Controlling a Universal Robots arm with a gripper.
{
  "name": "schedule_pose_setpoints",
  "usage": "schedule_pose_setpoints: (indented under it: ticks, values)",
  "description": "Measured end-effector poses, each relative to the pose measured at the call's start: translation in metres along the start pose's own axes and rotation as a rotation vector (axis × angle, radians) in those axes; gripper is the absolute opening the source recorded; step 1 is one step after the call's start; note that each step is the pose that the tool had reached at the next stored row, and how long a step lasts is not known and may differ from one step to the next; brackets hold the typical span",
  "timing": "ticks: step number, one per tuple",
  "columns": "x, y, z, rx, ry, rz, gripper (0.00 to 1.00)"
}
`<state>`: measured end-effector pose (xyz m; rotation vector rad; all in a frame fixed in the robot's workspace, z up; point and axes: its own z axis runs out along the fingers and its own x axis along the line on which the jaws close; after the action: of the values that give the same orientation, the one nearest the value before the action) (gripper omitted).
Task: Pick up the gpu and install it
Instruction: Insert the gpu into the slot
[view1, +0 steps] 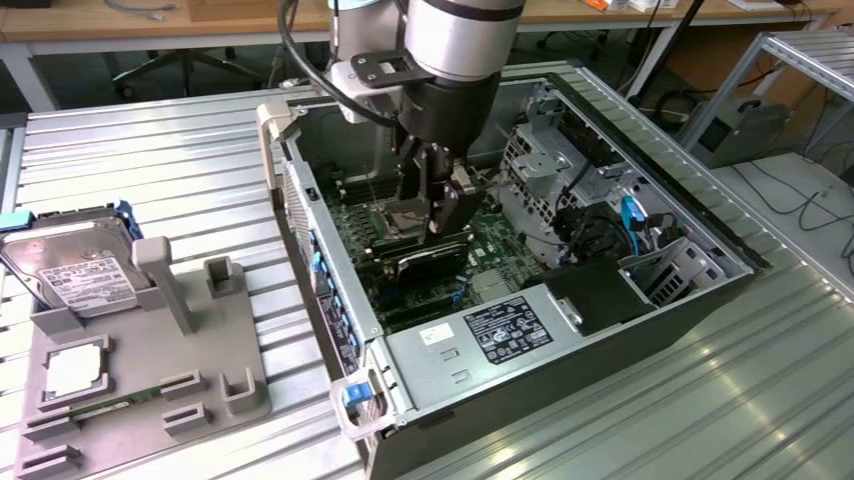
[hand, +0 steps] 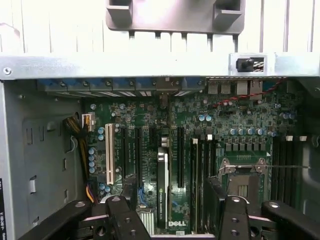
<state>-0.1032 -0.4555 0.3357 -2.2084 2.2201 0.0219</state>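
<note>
The gpu is a thin dark card standing on edge in a slot of the green motherboard, inside the open computer case. In the wrist view the gpu shows edge-on, running straight away between my two black fingers. My gripper hangs inside the case just above the card. The gripper is open, its fingers wide apart on either side of the card and not touching it.
A grey fixture tray lies to the exterior view's left of the case, bearing a silver hard drive and a small square CPU chip. Around my gripper are the case's wall, the drive cage and the power supply.
</note>
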Motion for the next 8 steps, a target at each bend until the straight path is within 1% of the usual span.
schedule_pose_setpoints:
  ticks: [2,8]
  values:
    - [-0.0005,0.0,-0.0055,0.0001,0.0,0.0,0.65]
    - [-0.0006,0.0,-0.0061,0.0001,0.0,0.0,0.65]
